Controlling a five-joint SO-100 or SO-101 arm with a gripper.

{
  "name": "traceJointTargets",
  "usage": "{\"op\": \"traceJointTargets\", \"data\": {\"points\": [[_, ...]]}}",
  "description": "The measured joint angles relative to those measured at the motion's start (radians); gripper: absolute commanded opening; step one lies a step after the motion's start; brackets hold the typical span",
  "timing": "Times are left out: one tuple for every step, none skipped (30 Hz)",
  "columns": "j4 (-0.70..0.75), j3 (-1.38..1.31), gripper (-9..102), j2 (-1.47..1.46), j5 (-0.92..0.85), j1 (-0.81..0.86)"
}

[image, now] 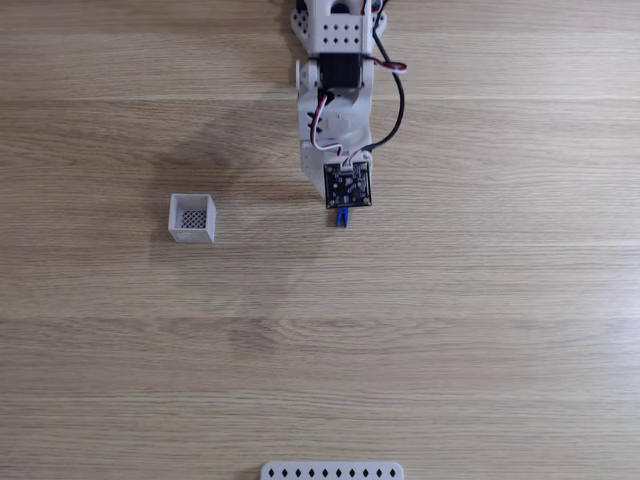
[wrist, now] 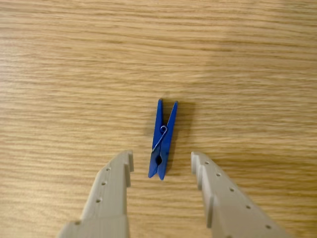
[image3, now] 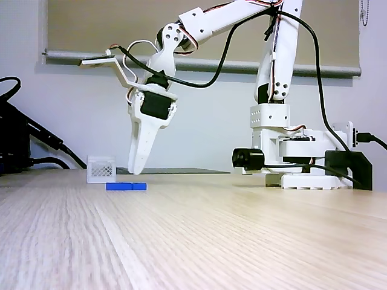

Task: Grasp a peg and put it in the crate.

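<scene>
The gripper (wrist: 161,168) is partly open and holds nothing; in the wrist view both its pale fingers (wrist: 113,191) come up from the lower edge, and the gap between them is several times wider than the peg (wrist: 163,140) is thick.

The peg lies flat on the wooden table (wrist: 74,74), and its near end, the end that bites, sits in the gap between the two fingertips, a little closer to the left fingertip in that view. Neither finger touches it. Its long axis runs away from the wrist, almost along the line of the fingers, with only a small lean to the right at the far, forked end. So the jaws stand on either side of the narrow body, and I judge that closing them would press the peg across its thin dimension, which is the good way to take it.

From the low fixed view at the side, the fingertips (image3: 138,169) hang just above the table and the peg (image3: 126,186) lies under them, so I think the arm must come down a little more before it closes.

In the fixed view from above, the peg (image: 342,216) is near the middle of the table, closer to the top edge where the arm's base stands. The crate (image: 192,218) stands well apart, toward the left edge, at about the same level, empty as far as I can see.
</scene>
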Motion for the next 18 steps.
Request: {"op": "traceJointTargets", "data": {"points": [[-0.009,0.000,20,-0.009,0.012,0.000],[-0.018,0.000,20,-0.018,0.026,0.000],[-0.025,0.000,20,-0.025,0.040,0.000],[-0.029,0.000,20,-0.031,0.052,0.000],[-0.034,0.000,19,-0.034,0.064,-0.002],[-0.037,0.000,19,-0.037,0.080,-0.006],[-0.037,0.000,19,-0.038,0.091,-0.015],[-0.037,0.000,19,-0.040,0.094,-0.025],[-0.037,0.000,19,-0.040,0.103,-0.031],[-0.037,0.000,19,-0.040,0.112,-0.034],[-0.037,0.000,19,-0.040,0.121,-0.034],[-0.037,0.000,19,-0.040,0.135,-0.038],[-0.037,0.000,19,-0.040,0.146,-0.044],[-0.037,0.000,19,-0.040,0.147,-0.054],[-0.037,0.000,19,-0.040,0.155,-0.063],[-0.037,0.000,19,-0.040,0.158,-0.066],[-0.037,0.000,17,-0.040,0.160,-0.067],[-0.037,0.002,15,-0.040,0.161,-0.067]]}}
